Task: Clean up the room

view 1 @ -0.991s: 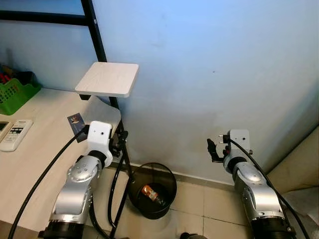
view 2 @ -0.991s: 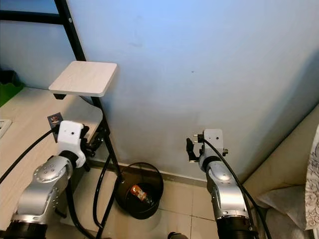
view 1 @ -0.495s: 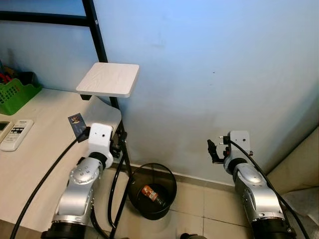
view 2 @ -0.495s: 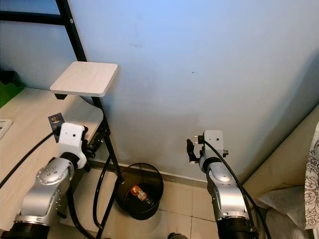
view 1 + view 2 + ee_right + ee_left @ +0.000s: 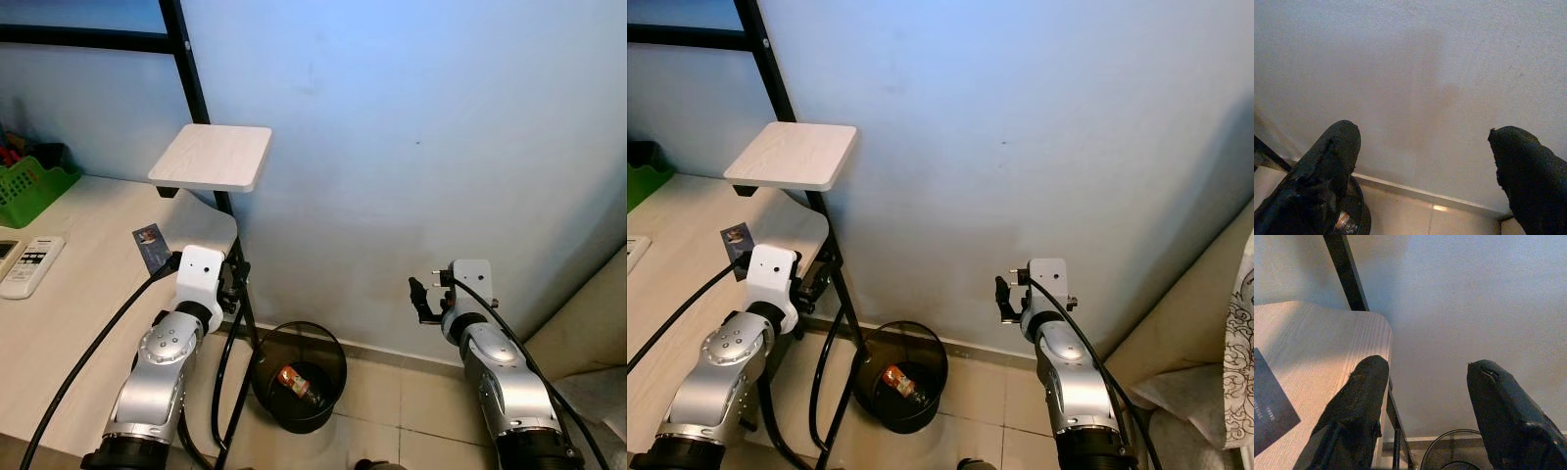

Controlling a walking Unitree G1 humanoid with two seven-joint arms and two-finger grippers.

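A black wire waste bin [image 5: 333,360] stands on the tiled floor by the wall, with an orange piece of litter [image 5: 296,383] lying in it. My left gripper [image 5: 234,290] is open and empty, held at the desk's corner above and left of the bin; the left wrist view has its fingertips [image 5: 1367,369] over the desk edge. My right gripper [image 5: 420,300] is also open and empty, up near the blue wall to the right of the bin, whose rim [image 5: 1362,219] peeks past one finger.
A light wooden desk [image 5: 69,313] on my left carries a small dark card [image 5: 149,247], a white remote [image 5: 29,264] and a green basket [image 5: 27,186]. A small shelf [image 5: 213,157] hangs on a black frame [image 5: 186,59]. Beige upholstery [image 5: 588,333] is at right.
My left arm has sunk slightly and edged right; the right arm has dropped a touch. Bin and litter have not moved.
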